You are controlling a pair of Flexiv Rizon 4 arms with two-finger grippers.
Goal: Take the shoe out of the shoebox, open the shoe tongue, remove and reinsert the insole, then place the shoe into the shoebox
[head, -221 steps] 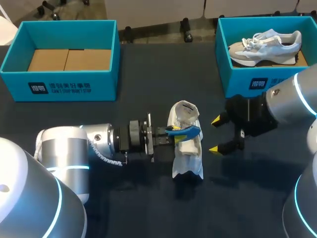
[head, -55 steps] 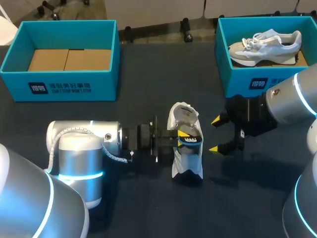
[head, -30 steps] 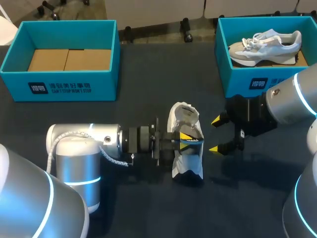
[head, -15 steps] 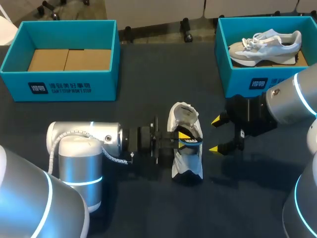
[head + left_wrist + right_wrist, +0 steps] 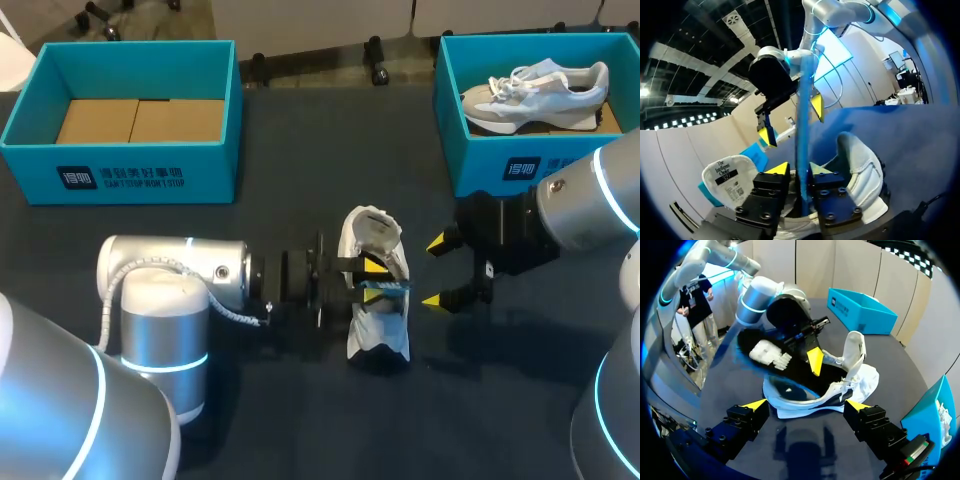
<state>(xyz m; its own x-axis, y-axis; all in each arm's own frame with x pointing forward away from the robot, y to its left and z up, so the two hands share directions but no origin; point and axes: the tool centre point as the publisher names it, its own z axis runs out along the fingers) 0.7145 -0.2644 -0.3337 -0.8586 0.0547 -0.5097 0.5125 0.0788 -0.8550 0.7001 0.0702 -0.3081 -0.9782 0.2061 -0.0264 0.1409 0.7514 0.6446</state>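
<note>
Insole (image 5: 388, 286): sunk deeper into shoe (image 5: 378, 335) than earlier.
Left gripper (image 5: 370, 280): slightly open around insole.
Right gripper (image 5: 436, 270): fingers apart, 3 o'clock of shoe.

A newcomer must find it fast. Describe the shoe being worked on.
Middle of the dark table, between the left gripper and the right gripper. The shoe sits there, white, tongue raised, the left gripper slightly open around a blue insole at its opening. The other shoe lies in a teal box.
</note>
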